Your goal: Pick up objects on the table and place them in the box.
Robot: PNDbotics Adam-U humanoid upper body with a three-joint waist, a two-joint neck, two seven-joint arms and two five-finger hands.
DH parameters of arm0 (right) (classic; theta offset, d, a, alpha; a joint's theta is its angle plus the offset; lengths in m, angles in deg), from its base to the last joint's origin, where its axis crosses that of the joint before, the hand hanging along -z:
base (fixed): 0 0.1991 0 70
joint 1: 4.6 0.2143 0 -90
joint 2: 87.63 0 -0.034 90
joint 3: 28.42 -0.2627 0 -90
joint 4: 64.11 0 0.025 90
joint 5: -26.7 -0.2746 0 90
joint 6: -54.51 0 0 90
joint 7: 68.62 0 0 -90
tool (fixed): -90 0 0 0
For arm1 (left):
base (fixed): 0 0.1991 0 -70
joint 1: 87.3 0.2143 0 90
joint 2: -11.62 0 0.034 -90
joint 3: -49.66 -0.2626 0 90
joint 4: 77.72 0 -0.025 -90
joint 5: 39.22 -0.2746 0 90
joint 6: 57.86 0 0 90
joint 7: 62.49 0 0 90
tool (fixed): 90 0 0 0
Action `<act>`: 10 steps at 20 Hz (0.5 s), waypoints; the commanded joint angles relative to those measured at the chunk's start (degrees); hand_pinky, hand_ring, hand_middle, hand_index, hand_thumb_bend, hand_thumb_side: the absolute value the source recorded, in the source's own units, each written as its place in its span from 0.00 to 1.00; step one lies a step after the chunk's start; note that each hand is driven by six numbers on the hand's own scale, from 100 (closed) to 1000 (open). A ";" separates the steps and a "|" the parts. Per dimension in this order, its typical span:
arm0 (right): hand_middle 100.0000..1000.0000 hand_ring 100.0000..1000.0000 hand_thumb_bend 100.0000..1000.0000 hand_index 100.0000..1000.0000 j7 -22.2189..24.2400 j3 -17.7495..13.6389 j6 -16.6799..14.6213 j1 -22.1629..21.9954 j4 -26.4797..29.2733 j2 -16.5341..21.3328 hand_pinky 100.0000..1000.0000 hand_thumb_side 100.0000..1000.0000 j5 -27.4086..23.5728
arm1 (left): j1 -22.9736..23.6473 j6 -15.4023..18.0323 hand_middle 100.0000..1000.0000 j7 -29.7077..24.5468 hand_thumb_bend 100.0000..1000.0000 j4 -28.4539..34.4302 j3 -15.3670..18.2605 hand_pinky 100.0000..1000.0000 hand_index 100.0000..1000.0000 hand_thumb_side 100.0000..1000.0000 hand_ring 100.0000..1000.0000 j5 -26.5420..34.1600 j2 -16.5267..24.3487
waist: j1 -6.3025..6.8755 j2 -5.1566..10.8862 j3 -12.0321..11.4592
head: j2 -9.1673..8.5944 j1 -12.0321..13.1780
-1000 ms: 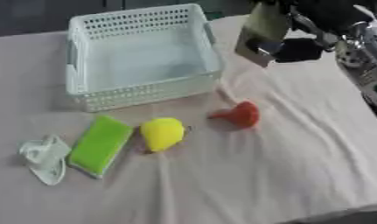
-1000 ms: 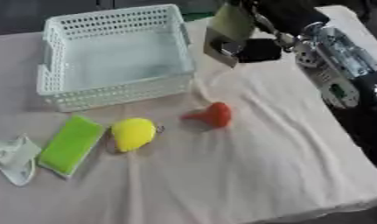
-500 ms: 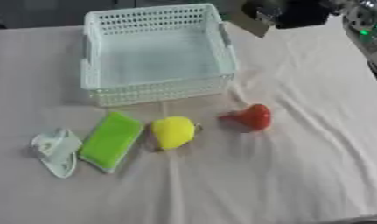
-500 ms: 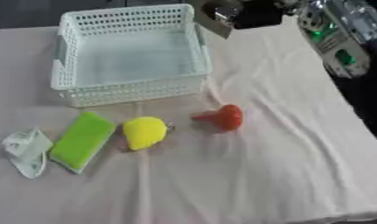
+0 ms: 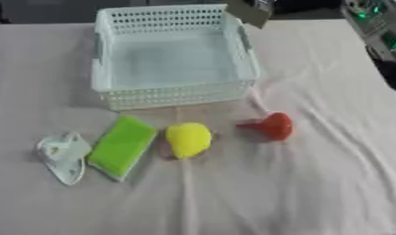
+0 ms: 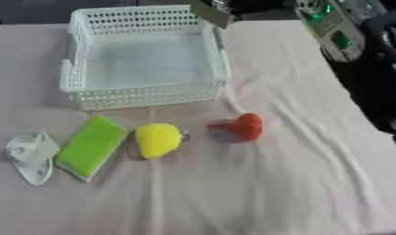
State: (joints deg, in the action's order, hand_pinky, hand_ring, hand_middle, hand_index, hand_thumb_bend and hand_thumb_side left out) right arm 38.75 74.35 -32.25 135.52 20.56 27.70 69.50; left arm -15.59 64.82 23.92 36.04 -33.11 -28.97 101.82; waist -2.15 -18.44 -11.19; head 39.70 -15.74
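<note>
A pale mint lattice basket (image 5: 177, 94) stands at the back of the table with nothing inside. In front of it lie, from left to right, a crumpled whitish item (image 5: 62, 153), a flat green sponge-like block (image 5: 122, 146), a yellow lemon-shaped thing (image 5: 188, 139) and a red thing with a short spout (image 5: 273, 126). Only a part of my right hand (image 5: 251, 10) shows, at the top edge over the basket's far right corner, with a tan flat surface on it. I cannot tell how that hand stands. My left hand shows in no view.
A wrinkled white cloth (image 5: 313, 183) covers the table. My right forearm (image 6: 333, 27), silver with green lights, runs along the upper right. Dark floor shows past the table's far edge and at the right side.
The camera has shifted, so the whole scene sits differently. My right hand has drawn from beside the basket's right wall up to its far right corner. The four items lie as before.
</note>
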 commanded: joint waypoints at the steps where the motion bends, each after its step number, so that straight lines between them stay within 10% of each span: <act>1: 0.23 0.36 0.10 0.56 0.25 -1.05 -0.04 2.36 -3.59 -0.16 0.54 0.89 0.17 | -0.92 0.13 0.86 -0.50 0.00 0.83 -0.05 0.97 0.80 0.89 0.93 0.49 1.16 | 0.09 0.77 -0.56 | -1.01 -1.10; 10: 0.23 0.35 0.11 0.56 -2.05 -1.24 -2.56 5.54 -12.36 -3.62 0.54 0.88 1.59 | -1.80 0.03 0.86 -1.50 0.00 0.83 -0.66 0.97 0.80 0.89 0.93 1.02 0.64 | -0.31 -0.03 -3.10 | -1.71 -3.08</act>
State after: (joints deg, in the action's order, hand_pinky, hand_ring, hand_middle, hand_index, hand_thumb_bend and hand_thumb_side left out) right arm 37.14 73.98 -34.31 139.66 8.82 23.36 70.54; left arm -16.55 64.80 22.77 36.04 -33.81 -28.33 101.77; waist -2.68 -19.50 -14.37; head 38.67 -18.39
